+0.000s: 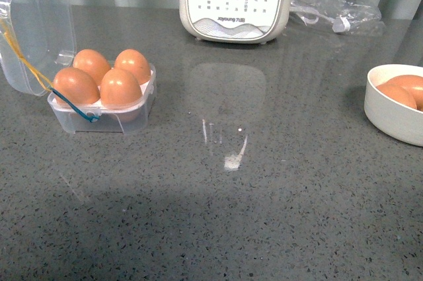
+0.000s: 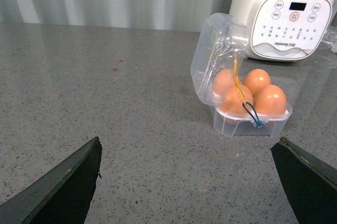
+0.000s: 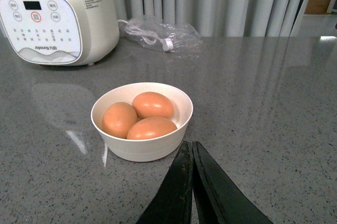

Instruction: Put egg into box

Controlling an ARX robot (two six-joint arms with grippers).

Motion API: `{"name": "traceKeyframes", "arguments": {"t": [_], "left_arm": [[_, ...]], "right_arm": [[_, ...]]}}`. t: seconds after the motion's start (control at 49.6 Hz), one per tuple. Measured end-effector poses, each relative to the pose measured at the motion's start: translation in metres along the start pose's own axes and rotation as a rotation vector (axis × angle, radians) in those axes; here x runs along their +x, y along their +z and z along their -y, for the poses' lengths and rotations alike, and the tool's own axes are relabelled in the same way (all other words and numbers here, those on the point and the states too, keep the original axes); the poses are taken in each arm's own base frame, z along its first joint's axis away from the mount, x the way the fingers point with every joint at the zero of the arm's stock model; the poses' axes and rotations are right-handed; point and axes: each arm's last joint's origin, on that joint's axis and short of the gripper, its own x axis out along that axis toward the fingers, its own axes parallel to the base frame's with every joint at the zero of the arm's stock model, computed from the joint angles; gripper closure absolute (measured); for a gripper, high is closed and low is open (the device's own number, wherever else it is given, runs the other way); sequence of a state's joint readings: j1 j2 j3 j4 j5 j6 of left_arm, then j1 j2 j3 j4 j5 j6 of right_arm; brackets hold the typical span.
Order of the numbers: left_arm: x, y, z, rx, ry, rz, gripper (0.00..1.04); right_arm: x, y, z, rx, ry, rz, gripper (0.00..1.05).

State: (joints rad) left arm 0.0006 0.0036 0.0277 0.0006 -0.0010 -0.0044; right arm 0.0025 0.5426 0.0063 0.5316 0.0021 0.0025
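The box (image 1: 99, 121) sits at the counter's (image 1: 264, 195) left, lid (image 1: 30, 23) up, all four slots filled — the front-right egg (image 1: 120, 88) among them. The left gripper (image 2: 188, 142) is spread wide and empty, facing the box; the right gripper (image 3: 190, 147) is pinched together on nothing, just before a bowl (image 3: 142, 150) of three eggs.

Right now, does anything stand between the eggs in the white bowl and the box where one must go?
Nothing lies on the counter between the bowl and the box, and the lid stands open. But all four slots already hold eggs, so no free slot shows.
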Motion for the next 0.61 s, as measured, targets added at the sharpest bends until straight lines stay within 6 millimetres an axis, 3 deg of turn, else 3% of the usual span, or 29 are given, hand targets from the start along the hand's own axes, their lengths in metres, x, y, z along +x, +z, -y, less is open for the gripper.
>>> {"name": "traceKeyframes", "arguments": {"t": [0.605], "left_arm": [[0.0,0.0,0.0,0.0,0.0,0.0,0.07]], "right_arm": [[-0.02,0.003,0.0,0.0,0.0,0.014,1.01]]}}
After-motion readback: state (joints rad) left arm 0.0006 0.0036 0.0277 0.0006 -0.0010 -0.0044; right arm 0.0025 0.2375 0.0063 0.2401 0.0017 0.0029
